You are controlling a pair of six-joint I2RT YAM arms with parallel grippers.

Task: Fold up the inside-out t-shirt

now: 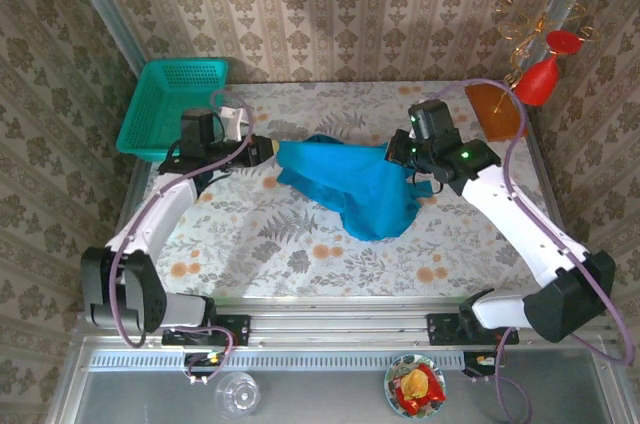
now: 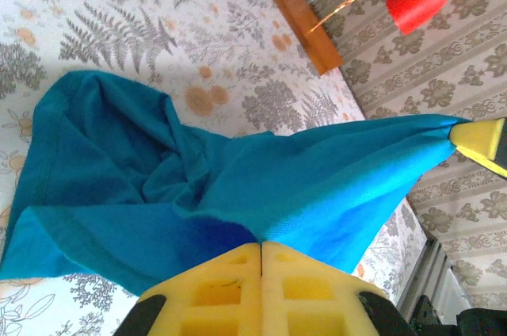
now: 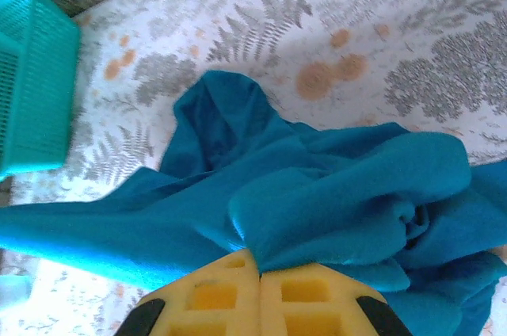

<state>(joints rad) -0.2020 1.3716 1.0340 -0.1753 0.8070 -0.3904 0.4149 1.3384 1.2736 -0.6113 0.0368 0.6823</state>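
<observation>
The inside-out t-shirt (image 1: 350, 189) lies bunched at the middle of the flowered bench (image 1: 300, 244), its loose folds trailing toward 5 o'clock. The left jaws are pinched tight on its 9 o'clock edge and the right jaws are clamped on its 2 o'clock edge, with cloth stretched between them. Farther off, a teal basket (image 1: 175, 104) sits at 10 o'clock

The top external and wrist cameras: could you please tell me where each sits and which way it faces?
Top external: above and behind the arms, looking down at the table; both arms show, left pincer and right pincer gripping the t-shirt.
Left wrist: on the left arm, facing right along the t-shirt; own yellow fingers.
Right wrist: on the right arm, facing left toward the mesh basket; own fingers.
Shared: all show the t-shirt.
</observation>
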